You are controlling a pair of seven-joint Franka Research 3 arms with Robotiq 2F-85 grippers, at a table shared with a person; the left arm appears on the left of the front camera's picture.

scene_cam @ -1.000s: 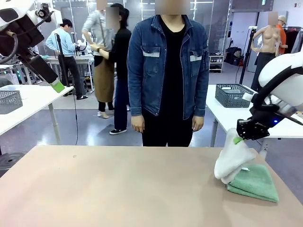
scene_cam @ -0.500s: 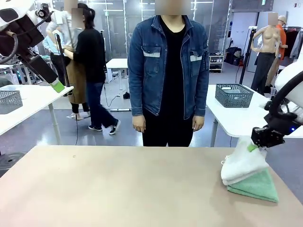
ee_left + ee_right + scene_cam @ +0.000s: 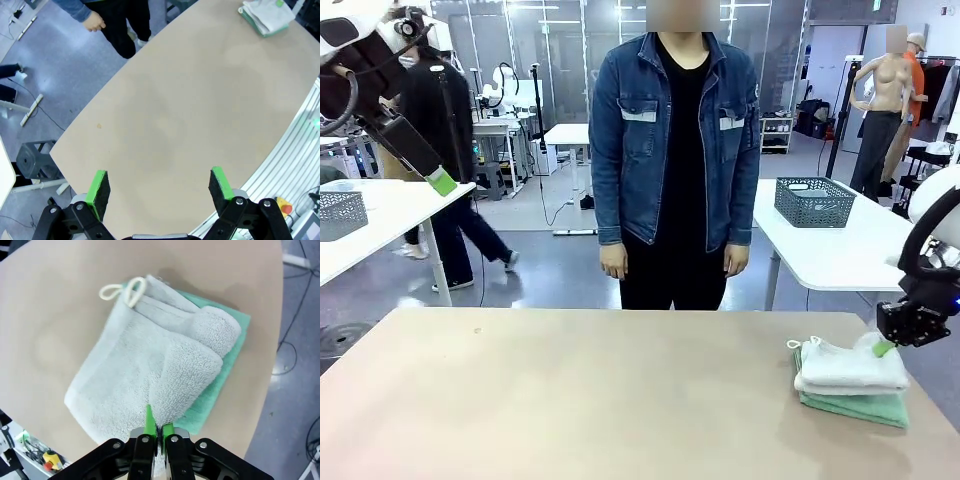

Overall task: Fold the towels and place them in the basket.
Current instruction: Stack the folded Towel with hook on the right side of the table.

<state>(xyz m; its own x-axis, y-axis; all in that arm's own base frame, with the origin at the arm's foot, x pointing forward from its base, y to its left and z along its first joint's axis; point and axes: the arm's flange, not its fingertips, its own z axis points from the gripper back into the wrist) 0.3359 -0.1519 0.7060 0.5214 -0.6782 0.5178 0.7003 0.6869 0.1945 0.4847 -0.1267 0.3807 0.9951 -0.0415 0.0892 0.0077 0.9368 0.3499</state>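
Across the front view, a tan tabletop stretches toward a person in a denim jacket who stands at the far edge with both arms hanging down. Near the right end of the tabletop sits a small stack: a cream towel folded on top of a green towel. The right gripper is at the stack's right edge, its fingers pressed together on a raised fold of the cream towel. The left gripper hangs high at the upper left, well apart from the stack, one green pad showing. A dark mesh basket stands on a white table behind the person, to the right. From the left wrist view, looking down from high up, the left gripper has its two fingers spread wide with nothing between them above bare tabletop; the stack of towels lies far off at the upper right corner. From the right wrist view, the right gripper pinches a bunched fold of the cream towel, which has a loop tag at its far corner; the green towel peeks out beneath on the right side.
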